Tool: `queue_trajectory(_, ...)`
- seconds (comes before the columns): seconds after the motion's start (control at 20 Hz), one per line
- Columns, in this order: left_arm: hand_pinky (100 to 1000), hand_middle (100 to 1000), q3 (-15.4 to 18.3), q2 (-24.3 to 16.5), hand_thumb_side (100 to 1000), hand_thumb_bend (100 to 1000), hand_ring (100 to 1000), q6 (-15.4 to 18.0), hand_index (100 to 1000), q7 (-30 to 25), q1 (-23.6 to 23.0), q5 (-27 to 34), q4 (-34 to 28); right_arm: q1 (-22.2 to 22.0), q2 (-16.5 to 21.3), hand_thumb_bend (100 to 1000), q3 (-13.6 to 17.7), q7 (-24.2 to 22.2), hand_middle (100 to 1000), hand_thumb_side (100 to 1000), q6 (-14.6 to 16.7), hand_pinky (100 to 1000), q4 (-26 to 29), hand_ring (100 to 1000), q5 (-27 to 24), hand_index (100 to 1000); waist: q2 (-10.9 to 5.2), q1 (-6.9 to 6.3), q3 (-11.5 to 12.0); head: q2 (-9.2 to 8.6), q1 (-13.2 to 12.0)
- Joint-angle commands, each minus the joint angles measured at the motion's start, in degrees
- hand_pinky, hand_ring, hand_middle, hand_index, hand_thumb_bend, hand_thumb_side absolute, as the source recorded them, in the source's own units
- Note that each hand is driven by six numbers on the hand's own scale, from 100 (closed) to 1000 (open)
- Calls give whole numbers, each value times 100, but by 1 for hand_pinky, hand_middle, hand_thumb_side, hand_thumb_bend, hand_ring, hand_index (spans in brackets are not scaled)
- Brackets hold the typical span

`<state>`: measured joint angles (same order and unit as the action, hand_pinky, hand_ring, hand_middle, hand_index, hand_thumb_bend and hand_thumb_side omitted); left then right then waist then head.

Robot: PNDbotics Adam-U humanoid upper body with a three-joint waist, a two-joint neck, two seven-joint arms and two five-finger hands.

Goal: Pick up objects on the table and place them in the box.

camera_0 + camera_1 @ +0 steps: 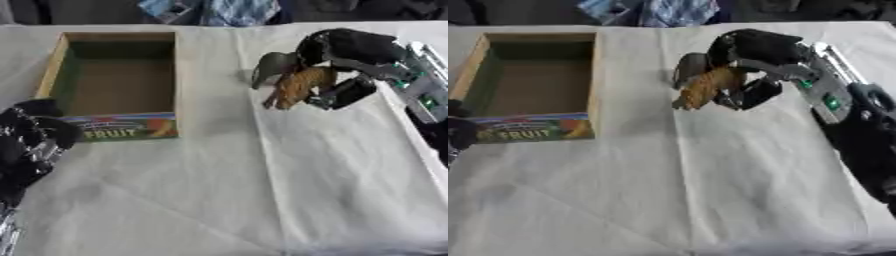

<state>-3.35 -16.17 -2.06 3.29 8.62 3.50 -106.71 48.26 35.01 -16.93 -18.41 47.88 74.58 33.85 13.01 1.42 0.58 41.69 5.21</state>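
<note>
Right of the bare-floored box (122, 75), right hand (350, 55) fingers clenched on an orange-brown object (299, 85)

You are looking at one readable word only: "FRUIT", in pale yellow capitals, is showing on the colourful printed front panel of the box (122, 127) standing on the desk (262, 190). The letters are sitting low on that panel, beside pictures of what look like orange and red shapes, and a band of smaller print is running above the word, but it is blurring too much for you to read. No other text, number or brand is showing legibly anywhere else in either view.
</note>
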Motion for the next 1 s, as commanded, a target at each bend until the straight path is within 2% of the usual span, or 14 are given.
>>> queue_trajectory(0.05, 523, 577, -28, -139, 404, 767, 577, 9, 716, -48, 47, -2, -71, 407, 51, 100, -51, -646, 376, 289, 409, 717, 14, 445, -344, 580, -130, 7, 34, -22, 56)
queue_trajectory(0.3, 523, 576, -80, -155, 404, 767, 577, 6, 716, -104, 101, 12, -74, 1042, -234, 100, -179, -1124, 383, 294, 409, 720, -219, 453, -764, 590, -132, 59, 189, -52, 152)
queue_trajectory(0.5, 524, 576, -146, -179, 405, 767, 577, 0, 715, -168, 200, 26, -77, 1441, -489, 100, -179, -1581, 392, 313, 409, 726, -521, 464, -904, 601, -109, 158, 414, -138, 268)
queue_trajectory(0.8, 524, 576, -209, -204, 405, 767, 576, 0, 715, -234, 321, 54, -87, 1829, -876, 100, -79, -2125, 396, 338, 409, 731, -978, 470, -838, 604, -88, 284, 771, -238, 464)
queue_trajectory(1.0, 524, 576, -269, -217, 406, 767, 576, 0, 715, -296, 423, 76, -135, 2024, -1165, 100, 5, -2314, 405, 393, 409, 730, -1257, 479, -522, 612, -57, 327, 984, -298, 597)
